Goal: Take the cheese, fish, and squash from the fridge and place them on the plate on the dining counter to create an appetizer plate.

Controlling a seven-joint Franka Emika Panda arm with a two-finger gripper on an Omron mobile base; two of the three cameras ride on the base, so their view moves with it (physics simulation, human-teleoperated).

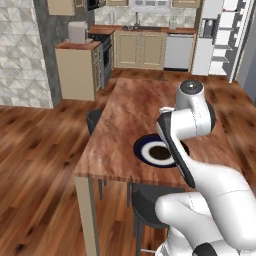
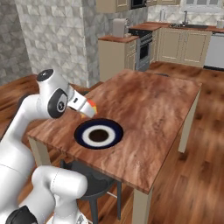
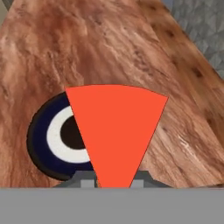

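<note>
Up front in the left base view, the white arm bends over the dining counter (image 1: 130, 125) and covers the right part of the plate (image 1: 150, 150), whose navy rim and white ring show near the counter's near edge; the gripper itself is hidden behind the arm here, so its hold cannot be read from this side. Far back at the upper right stands the fridge (image 1: 220, 37), door open, white shelves showing, cut by the frame's top. Bare wood runs from the plate to the far edge. Across in the right base view, the gripper (image 2: 87, 107) hovers just left of the plate (image 2: 98, 134), above the counter (image 2: 148, 105), closed on the cheese (image 2: 91, 106), a small orange-tipped wedge; most of the top to the right lies open. Down in the hand view, the cheese (image 3: 116, 131) rises as 1 big orange wedge between the 2 fingertips, its narrow end pinched, masking the right half of the plate (image 3: 41, 135).
</note>
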